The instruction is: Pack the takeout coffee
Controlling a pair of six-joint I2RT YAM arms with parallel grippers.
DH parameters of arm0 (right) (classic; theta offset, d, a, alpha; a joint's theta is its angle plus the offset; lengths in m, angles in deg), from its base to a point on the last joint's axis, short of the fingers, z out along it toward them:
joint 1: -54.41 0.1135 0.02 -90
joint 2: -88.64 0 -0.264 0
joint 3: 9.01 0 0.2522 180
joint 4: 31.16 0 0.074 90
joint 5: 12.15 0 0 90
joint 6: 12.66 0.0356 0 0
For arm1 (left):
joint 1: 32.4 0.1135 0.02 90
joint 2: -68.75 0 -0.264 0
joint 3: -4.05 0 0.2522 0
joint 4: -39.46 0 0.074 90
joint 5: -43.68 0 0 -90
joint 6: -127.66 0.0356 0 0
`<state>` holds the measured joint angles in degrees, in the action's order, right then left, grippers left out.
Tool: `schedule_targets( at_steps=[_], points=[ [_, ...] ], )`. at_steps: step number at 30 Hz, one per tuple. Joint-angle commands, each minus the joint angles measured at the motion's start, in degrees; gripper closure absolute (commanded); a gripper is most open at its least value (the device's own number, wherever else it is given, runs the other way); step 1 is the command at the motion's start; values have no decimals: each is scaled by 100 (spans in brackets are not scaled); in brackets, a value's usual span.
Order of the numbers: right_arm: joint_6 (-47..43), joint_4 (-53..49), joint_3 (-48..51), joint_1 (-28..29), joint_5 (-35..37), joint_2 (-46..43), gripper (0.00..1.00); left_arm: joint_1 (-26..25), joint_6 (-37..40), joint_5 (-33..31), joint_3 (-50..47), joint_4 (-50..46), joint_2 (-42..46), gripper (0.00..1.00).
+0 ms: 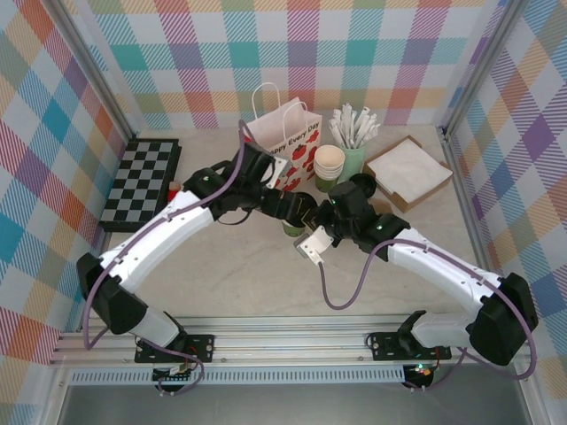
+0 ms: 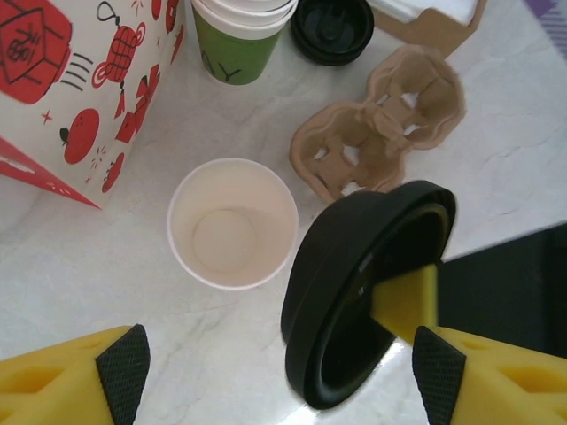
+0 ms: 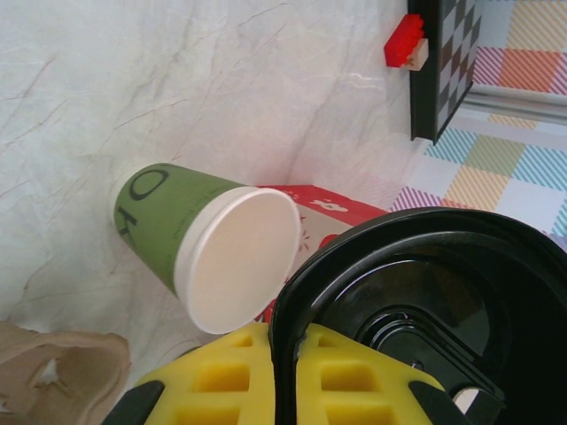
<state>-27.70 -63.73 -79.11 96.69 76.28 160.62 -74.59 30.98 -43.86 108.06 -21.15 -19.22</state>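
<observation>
The green paper cup (image 2: 232,223) was seen standing upright and uncovered, its pale inside empty, near the middle of the tabletop (image 2: 89,283), just on the near side of the printed paper bag (image 2: 80,80) that was set toward the far edge. The black lid (image 2: 328,266) was held tilted in the air just beside the cup's mouth, its rim pinched between the clenched fingers of the right gripper (image 3: 288,372). The left gripper (image 2: 281,374) was poised above the cup with its fingers spread wide and nothing grasped between them. The brown cardboard carrier (image 2: 381,124) was left lying apart from the cup, toward the right edge, with both wells unfilled.

The capping step was judged to be in hand. Because the lid was carried at a slant, it could be seated crookedly and popped off again. The cup, gripped by nothing, could be pushed over or slid aside under the pressing. The lid could also be struck by the spread left fingers, and the thin paper wall could be crushed by too hard a clench.
</observation>
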Motion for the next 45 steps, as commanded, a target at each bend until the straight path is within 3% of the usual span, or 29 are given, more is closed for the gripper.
schedule_targets(
  at_steps=[1, 7, 11, 16, 21, 25, 27, 29, 30, 33, 35, 38, 41, 42, 43, 45],
  points=[
    [196, -390, -305, 53, -185, 54, 100, -187, 368, -621, 260, -212, -242, 23],
    [290, -724, -473, 87, -148, 112, 100, -226, 378, -904, 247, 26, -269, 42],
    [372, -933, -583, 121, -107, 170, 100, -228, 331, -951, 247, 53, -274, 46],
    [543, -1109, -703, 147, -89, 237, 100, -245, 302, -1026, 164, 40, -265, 58],
    [570, -1107, -762, 193, -162, 262, 100, -245, 285, -1074, 159, 31, -335, 60],
    [761, -1170, -838, 210, -219, 299, 100, -243, 279, -1044, 163, 86, -310, 76],
    [1309, -1169, -931, 215, -486, 262, 95, -241, 234, -1061, 157, 114, -287, 86],
    [2149, -1189, -1096, 215, -850, 193, 87, -241, 172, -1147, 118, 148, -259, 96],
    [2762, -1150, -1169, 215, -1049, 148, 75, -241, 93, -1235, 88, 189, -238, 100],
    [4765, -883, -1339, 140, -1640, -91, 54, -237, -338, -1754, -74, 402, -90, 100],
    [6737, -327, -1305, -121, -2350, -319, 46, -243, -695, -1990, -278, 671, 72, 100],
    [9669, 227, -1412, -137, -1040, -412, 27, -237, -1345, -2100, -686, 1244, 366, 100],
    [12997, -404, -1653, -141, 1379, -283, 27, -236, -2216, -2145, -958, 1635, 531, 100],
    [14528, -919, -1612, -149, 2120, -289, 25, -234, -2591, -2194, -1028, 1708, 553, 100],
    [15993, -1356, -1436, -159, 2371, -331, 23, -224, -2885, -2177, -1097, 1819, 558, 100],
    [17222, -650, -702, -161, 1985, -509, 21, -233, -3251, -2076, -1291, 2182, 562, 100]
  ],
)
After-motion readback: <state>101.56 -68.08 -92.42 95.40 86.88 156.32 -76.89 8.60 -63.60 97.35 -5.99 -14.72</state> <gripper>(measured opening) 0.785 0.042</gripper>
